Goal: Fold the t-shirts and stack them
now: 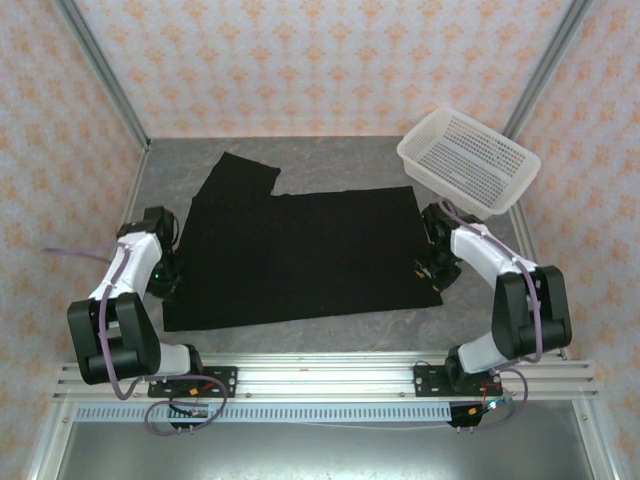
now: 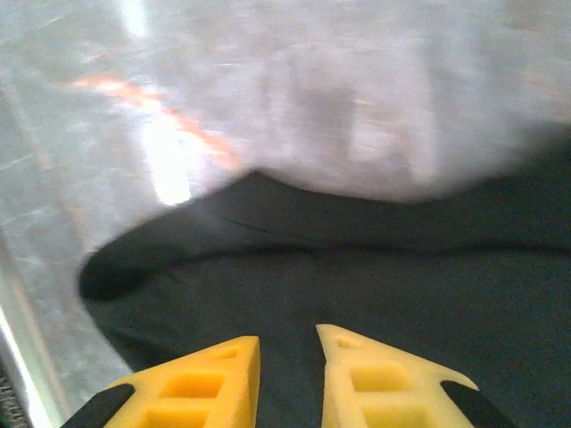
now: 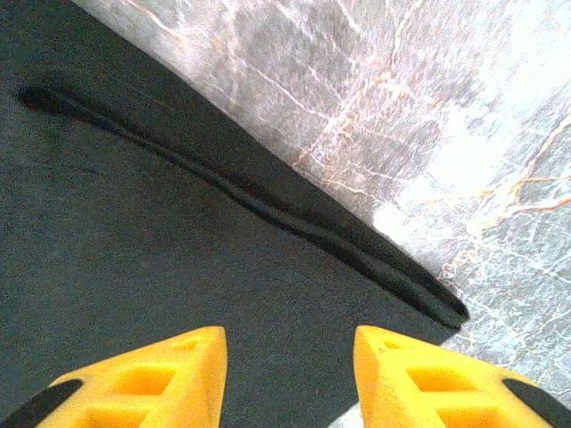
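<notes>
Lying spread flat across the middle of the grey table with no print showing, the black t-shirt looks already folded once lengthwise, so I judge the next fold is about to begin. The left gripper sits at its left edge, fingers slightly parted with nothing between them, and the right gripper hovers over its near right corner, partly open and empty. Next, each must pinch the hem beneath it and carry it across.
</notes>
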Robot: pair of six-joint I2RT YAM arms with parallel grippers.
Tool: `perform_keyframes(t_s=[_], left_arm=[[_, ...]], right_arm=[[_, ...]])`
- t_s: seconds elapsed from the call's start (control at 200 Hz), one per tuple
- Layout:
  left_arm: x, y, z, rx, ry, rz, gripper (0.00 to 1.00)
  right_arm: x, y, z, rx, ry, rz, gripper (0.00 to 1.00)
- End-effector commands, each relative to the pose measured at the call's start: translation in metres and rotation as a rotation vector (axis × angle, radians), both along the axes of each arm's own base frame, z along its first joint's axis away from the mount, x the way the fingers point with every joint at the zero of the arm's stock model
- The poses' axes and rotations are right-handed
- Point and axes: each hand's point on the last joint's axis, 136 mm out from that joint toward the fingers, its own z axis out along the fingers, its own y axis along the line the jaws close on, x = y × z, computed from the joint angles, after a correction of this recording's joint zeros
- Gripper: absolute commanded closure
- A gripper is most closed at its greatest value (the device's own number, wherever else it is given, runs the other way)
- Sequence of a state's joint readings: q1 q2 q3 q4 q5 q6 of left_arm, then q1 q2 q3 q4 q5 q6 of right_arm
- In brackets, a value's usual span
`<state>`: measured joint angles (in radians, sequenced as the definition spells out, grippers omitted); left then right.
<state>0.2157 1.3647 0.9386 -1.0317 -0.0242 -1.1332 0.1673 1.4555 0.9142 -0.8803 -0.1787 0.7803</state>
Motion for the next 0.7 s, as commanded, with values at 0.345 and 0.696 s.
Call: perform_keyframes(t_s=[0.345, 0.696], left_arm=[[0.056, -0.059, -0.045, -0.096, 0.074, -0.245, 0.79], [0.014, -0.039, -0.065, -0.019, 0.250, -0.285, 0.79]], right_arm=[[0.023, 0.035, -0.022, 0.039, 0.018, 0.061, 0.60], [-0.048, 0.034, -0.060, 0.040, 0.275, 0.039, 0.62]])
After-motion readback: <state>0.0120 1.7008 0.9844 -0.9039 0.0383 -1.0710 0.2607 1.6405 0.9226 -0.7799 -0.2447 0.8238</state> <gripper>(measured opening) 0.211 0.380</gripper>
